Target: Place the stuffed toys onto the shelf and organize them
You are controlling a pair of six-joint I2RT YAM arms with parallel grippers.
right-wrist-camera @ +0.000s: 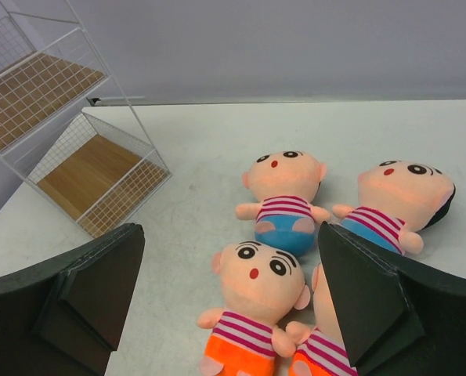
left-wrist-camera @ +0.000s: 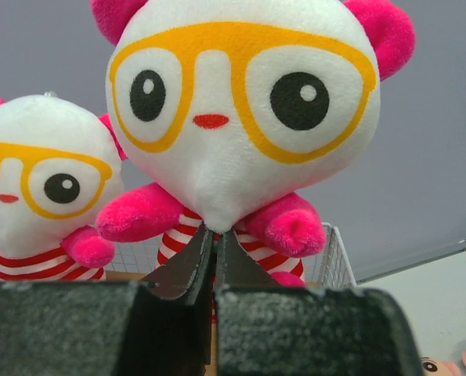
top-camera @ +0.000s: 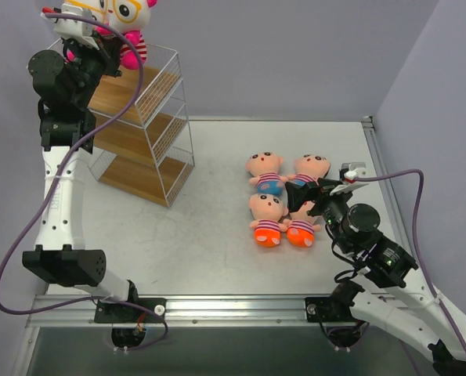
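Note:
My left gripper (top-camera: 99,48) is up at the top tier of the white wire shelf (top-camera: 164,125), shut on a white-headed stuffed toy (top-camera: 128,22) with yellow glasses. In the left wrist view its tips pinch this toy (left-wrist-camera: 240,102) at the striped chest, just under the chin. A second white-headed toy (left-wrist-camera: 41,188) sits beside it on the left. Two peach toys with blue bottoms (top-camera: 265,174) (top-camera: 311,168) and two with orange bottoms (top-camera: 268,221) (top-camera: 301,233) lie face up on the table. My right gripper (right-wrist-camera: 231,235) hangs open well above the table.
The shelf's two lower wooden boards (right-wrist-camera: 88,176) show bare in the right wrist view. Grey walls close in the table at the back and right. The table's metal front rail (top-camera: 233,307) runs between the two arm bases.

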